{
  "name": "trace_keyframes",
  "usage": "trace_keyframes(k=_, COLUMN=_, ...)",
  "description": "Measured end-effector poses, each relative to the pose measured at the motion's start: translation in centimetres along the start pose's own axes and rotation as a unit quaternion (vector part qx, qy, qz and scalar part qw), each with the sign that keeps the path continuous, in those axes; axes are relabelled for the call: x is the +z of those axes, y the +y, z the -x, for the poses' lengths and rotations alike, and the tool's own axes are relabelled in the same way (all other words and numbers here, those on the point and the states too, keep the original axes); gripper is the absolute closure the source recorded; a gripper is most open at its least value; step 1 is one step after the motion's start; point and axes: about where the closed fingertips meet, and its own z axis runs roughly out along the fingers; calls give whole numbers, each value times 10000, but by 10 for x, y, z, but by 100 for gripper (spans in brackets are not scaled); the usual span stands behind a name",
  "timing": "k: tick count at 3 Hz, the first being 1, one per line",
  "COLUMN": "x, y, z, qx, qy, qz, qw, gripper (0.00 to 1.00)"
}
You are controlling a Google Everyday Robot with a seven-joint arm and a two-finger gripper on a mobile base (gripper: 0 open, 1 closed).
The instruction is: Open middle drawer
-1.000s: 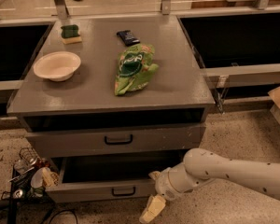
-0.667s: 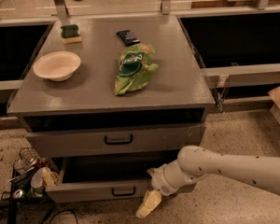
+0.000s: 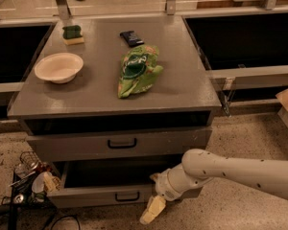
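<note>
Looking down on grey counter (image 3: 182, 80). Showing hand (image 3: 152, 211) hanging lower centre, grip wide open, beside middle drawer (image 3: 86, 198) sitting partly out. Probably sliding rigidly, lightly, suiting hooking centre loop handle (image 3: 127, 196).

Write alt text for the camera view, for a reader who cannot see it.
The robot's hand hangs low by the front of the middle drawer, which stands partly pulled out beneath a taller drawer front. On the grey cabinet top sit a white bowl, a green bag, a small dark packet and a green sponge.
</note>
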Motion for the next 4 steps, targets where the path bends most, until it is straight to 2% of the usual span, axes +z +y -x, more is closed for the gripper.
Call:
trace_keyframes(k=3, x=19, y=13, z=-2, qx=-137, qy=76, qz=337, qw=9993, gripper=0)
trace_keyframes(k=4, x=29, y=23, z=-5, qx=-181, qy=134, qz=556, qw=9982, gripper=0)
